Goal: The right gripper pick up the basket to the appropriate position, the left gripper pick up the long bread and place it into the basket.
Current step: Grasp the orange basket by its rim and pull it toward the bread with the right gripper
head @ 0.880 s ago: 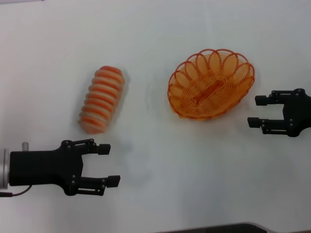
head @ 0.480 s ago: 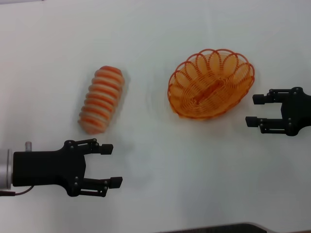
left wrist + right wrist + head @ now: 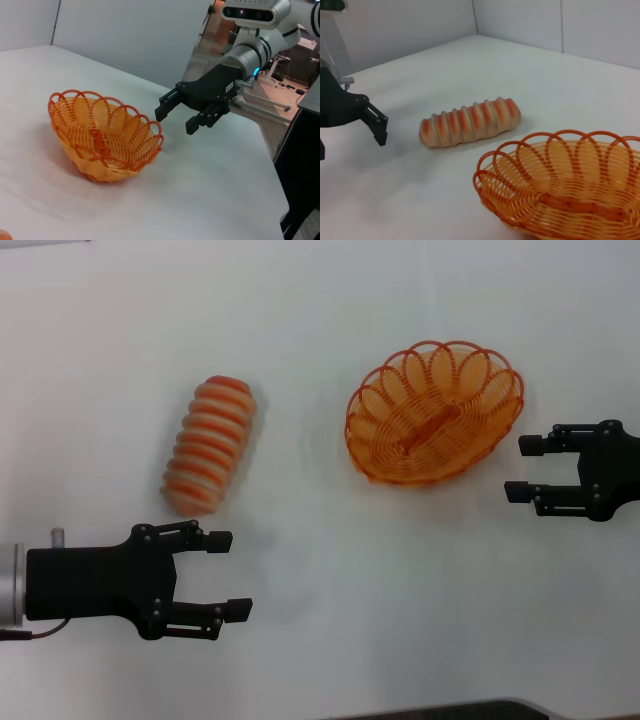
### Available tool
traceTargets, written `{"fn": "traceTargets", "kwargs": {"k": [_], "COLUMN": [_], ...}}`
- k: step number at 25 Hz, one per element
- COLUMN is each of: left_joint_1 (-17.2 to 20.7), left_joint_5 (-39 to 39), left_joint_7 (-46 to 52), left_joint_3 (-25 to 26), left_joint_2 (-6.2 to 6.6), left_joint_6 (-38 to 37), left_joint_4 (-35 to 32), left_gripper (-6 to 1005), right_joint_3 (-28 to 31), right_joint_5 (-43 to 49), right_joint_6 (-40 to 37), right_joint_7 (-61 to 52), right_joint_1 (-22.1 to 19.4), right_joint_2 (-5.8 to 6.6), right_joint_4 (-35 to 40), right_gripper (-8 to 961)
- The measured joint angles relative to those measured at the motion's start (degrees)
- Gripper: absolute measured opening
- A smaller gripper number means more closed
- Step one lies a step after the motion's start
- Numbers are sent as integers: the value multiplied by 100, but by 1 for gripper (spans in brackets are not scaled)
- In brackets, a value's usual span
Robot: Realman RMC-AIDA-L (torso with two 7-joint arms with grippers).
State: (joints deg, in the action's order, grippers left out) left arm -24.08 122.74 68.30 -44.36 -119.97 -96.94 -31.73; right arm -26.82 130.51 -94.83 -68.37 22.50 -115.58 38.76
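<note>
The orange wire basket (image 3: 435, 412) stands empty on the white table right of centre; it also shows in the left wrist view (image 3: 102, 136) and the right wrist view (image 3: 565, 187). The long bread (image 3: 209, 444), tan with orange ridges, lies left of centre, also in the right wrist view (image 3: 470, 121). My right gripper (image 3: 522, 469) is open just right of the basket, not touching it; it also shows in the left wrist view (image 3: 175, 114). My left gripper (image 3: 228, 574) is open, below and slightly right of the bread, apart from it.
The white table (image 3: 330, 300) stretches bare around the things. A dark edge (image 3: 450, 710) runs along the bottom of the head view. The table's far edge and a room with equipment show behind my right arm (image 3: 260, 47) in the left wrist view.
My left gripper has hardly moved. My right gripper has edged a little left toward the basket. Bread and basket have not moved.
</note>
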Motion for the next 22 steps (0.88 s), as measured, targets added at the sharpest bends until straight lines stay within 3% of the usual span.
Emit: {"fn": "traceTargets", "kwargs": {"k": [7,15,22], "left_joint_1": [-5,-18,-38], "left_joint_5": [-12,-14,-20], "left_joint_7": [8,3,-1], "left_joint_3": [46,243,463], "left_joint_2": [-2,-9,-35], "left_joint_6": [-1,-9,-53], "left_joint_4": [-5,-3,3], "left_gripper": [872,873,872], "right_joint_3": [197,932,1069], "right_joint_5": [-90,-1027,-1174], "right_joint_6": [-215,-659,334], "right_joint_7": [9,-631,-2500], "right_joint_1": [-20,-36,262], "right_joint_2": [10,180,308], "right_joint_4": [0,63,451], "right_gripper": [691,689,687]}}
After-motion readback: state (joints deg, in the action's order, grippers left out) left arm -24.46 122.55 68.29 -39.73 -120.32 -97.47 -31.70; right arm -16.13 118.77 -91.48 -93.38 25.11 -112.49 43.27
